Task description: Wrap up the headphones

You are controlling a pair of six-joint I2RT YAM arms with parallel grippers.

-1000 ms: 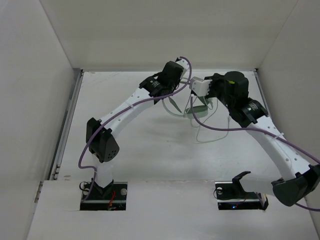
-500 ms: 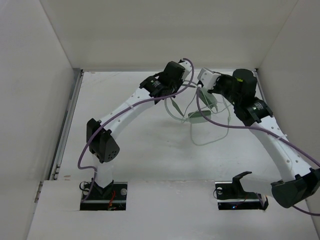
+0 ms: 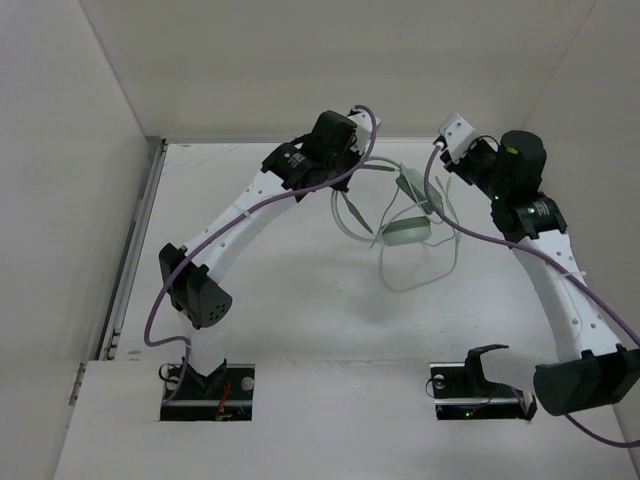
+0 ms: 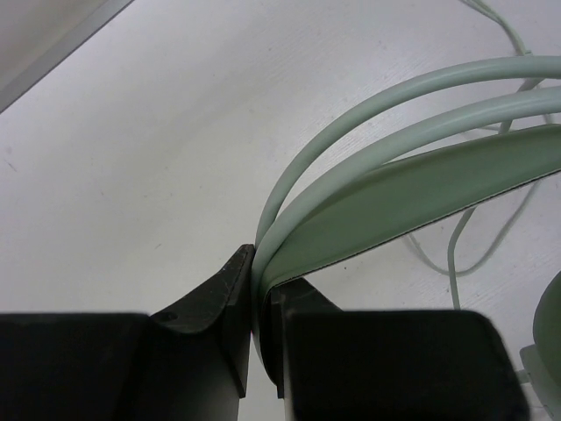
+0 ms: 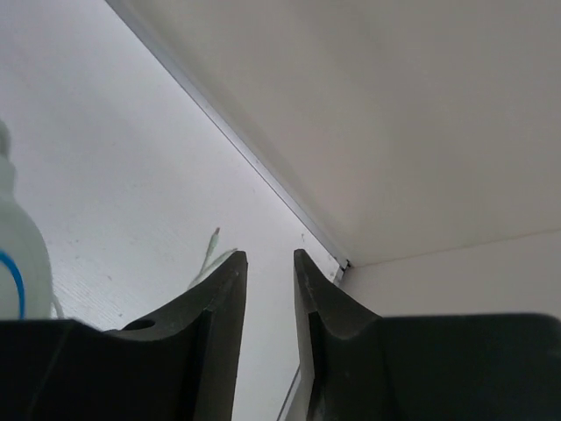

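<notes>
The mint-green headphones (image 3: 405,231) hang over the back middle of the table, with one cup flat and the other cup (image 3: 412,184) behind it. My left gripper (image 3: 338,176) is shut on the thin headband (image 4: 394,202), pinched between the fingertips (image 4: 235,289). The whitish cable (image 3: 425,280) loops loosely in front of the cups and also shows in the left wrist view (image 4: 456,254). My right gripper (image 3: 458,148) is raised to the right of the headphones. Its jaws (image 5: 267,263) stand a narrow gap apart with nothing between them. A forked cable end (image 5: 210,247) lies beside its left finger.
The back wall (image 3: 330,70) and right wall (image 3: 580,110) stand close behind the right gripper, which faces the back right corner (image 5: 344,263). Thick purple arm cables (image 3: 440,215) hang over the headphones. A metal rail (image 3: 140,230) runs along the table's left edge.
My right gripper has left the headphones and swung right toward the back right corner. My left gripper has turned a little with the headband. The cable loop has spread wider.
</notes>
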